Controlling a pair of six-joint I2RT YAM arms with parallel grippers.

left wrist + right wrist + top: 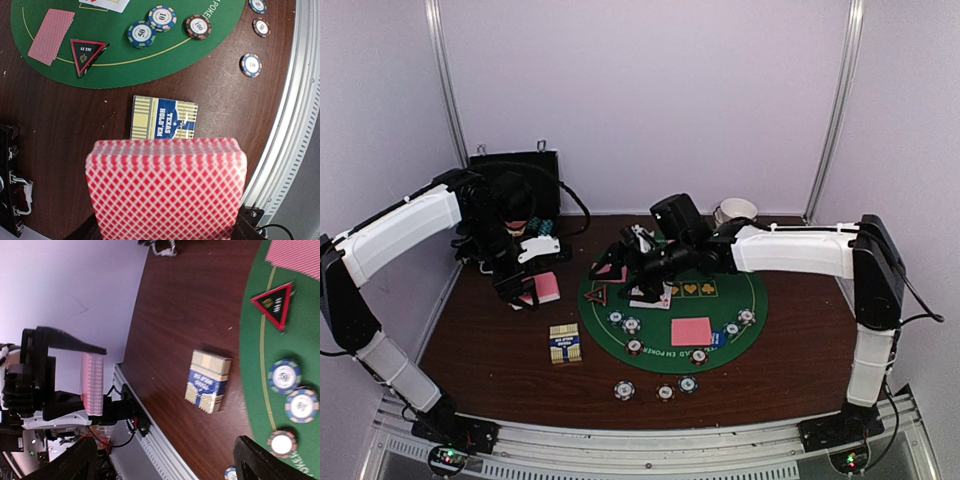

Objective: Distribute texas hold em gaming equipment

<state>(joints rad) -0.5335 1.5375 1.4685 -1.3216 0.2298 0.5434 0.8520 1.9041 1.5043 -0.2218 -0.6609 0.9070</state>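
Dealing step: left end effector [523, 285] clamps card deck [167, 190] above table [490, 350]; right end effector [638, 262] gapes empty over mat [745, 295]. Next probably: peel one card.

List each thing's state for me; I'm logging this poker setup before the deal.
Left pincer: shut on card deck.
Right pincer: open, empty, above green mat.
Card box: lying flat, off the mat.
Red triangular button: flat on mat.
Loose pink-backed card: face down on mat.
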